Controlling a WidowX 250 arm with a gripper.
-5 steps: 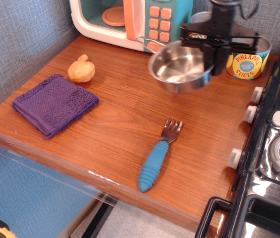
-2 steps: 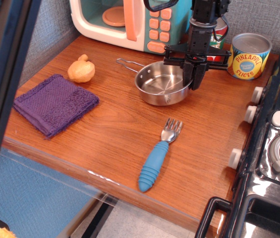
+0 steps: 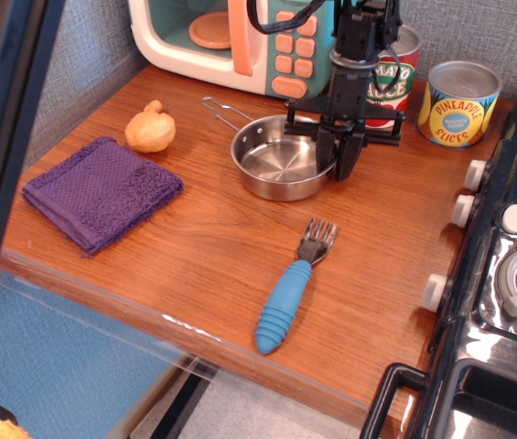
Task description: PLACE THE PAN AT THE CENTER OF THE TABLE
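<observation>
The pan (image 3: 276,165) is a small shiny steel bowl with a thin wire loop handle (image 3: 218,111) pointing back-left. It rests on the brown wood table (image 3: 212,233), a little behind and right of the table's middle. My gripper (image 3: 337,157) hangs straight down over the pan's right rim. One finger is inside the rim and the other outside, closed on it.
A purple cloth (image 3: 102,190) and a yellowish lump (image 3: 150,128) lie at left. A blue-handled fork (image 3: 290,293) lies in front of the pan. A toy microwave (image 3: 240,37), a tomato can (image 3: 392,78) and a pineapple can (image 3: 459,102) stand behind. A black stove (image 3: 505,274) is at right.
The gripper brought the pan down from the air by the cans onto the table, then moved it left and a little forward. A dark bar now blocks the left edge.
</observation>
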